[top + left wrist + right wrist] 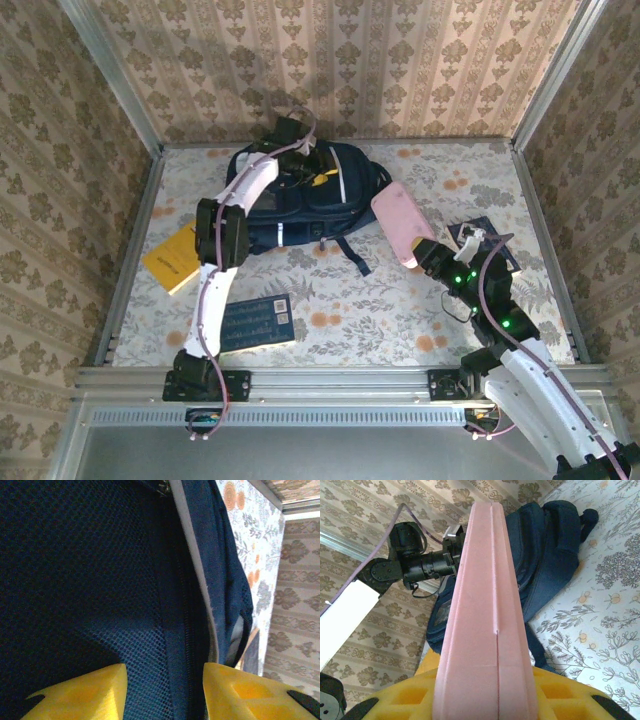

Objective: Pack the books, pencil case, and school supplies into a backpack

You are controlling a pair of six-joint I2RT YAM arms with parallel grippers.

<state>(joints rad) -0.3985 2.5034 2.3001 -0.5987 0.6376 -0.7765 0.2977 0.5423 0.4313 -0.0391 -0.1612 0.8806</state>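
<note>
From above, my right claw (428,256) grips the near end of the soft pale pink oblong pencil case (400,222), over the floral table (380,310) just right of the large navy fabric backpack (345,195); my left claw (315,175) is at the backpack's top

Left wrist: my fingers (85,695) stand partly apart astride its zip edge (187,630); whether they pinch it, I cannot tell

Right wrist: the case is clamped between my yellow fingers, pointing toward the backpack

I see beige damask-patterned wallpaper walls (400,60) on three sides. The floral-print counter (380,310) sits inside grey metal rails (330,380).
</note>
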